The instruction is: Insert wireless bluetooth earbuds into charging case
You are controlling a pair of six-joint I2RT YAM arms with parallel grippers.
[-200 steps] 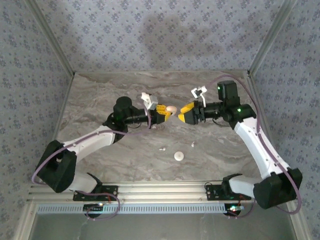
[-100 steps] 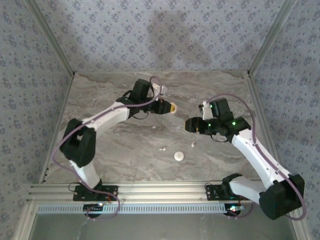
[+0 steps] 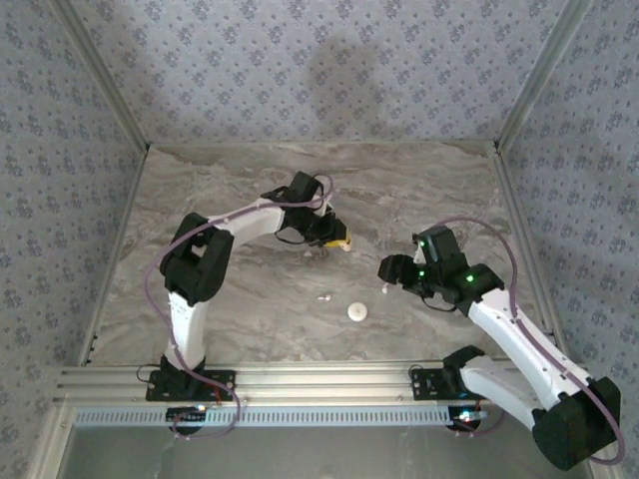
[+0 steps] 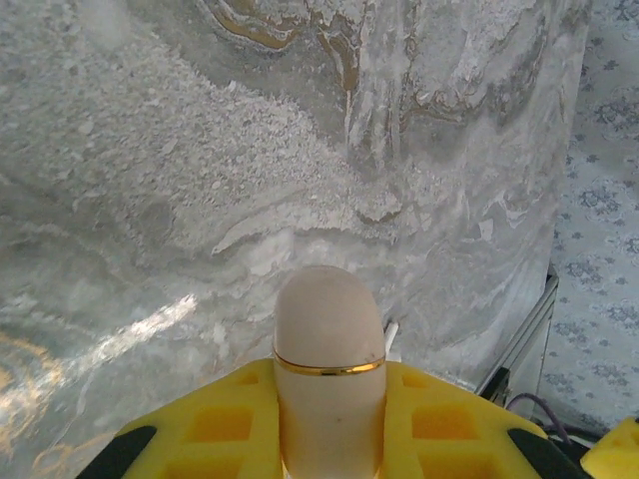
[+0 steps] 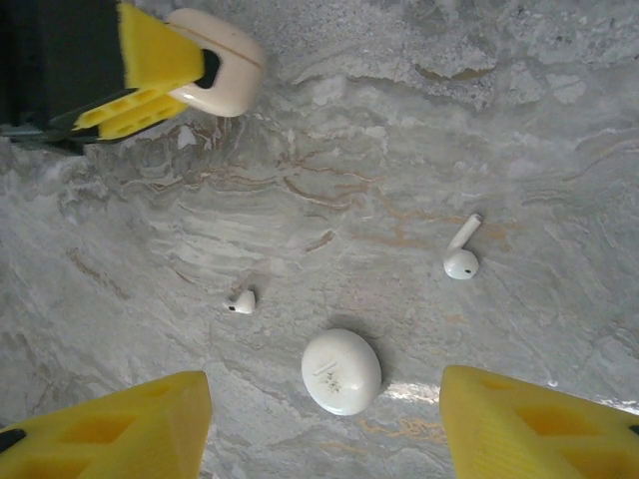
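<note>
Left gripper (image 3: 335, 238): pinches the cream charging case (image 4: 327, 339), behind the round white piece (image 5: 341, 371).
Right gripper (image 3: 394, 269): wide, holds nothing, just right of the round white piece.
Earbuds: small earbud (image 5: 241, 300) left of it, stemmed earbud (image 5: 461, 249) right of it, both on the table (image 5: 399, 130).

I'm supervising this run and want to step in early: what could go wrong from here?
1. The left tool pinches the smooth, rounded charging case near one end; it may slip.
2. The earbuds on the table are tiny beside the open right tool; a grasp could flick one away.
</note>
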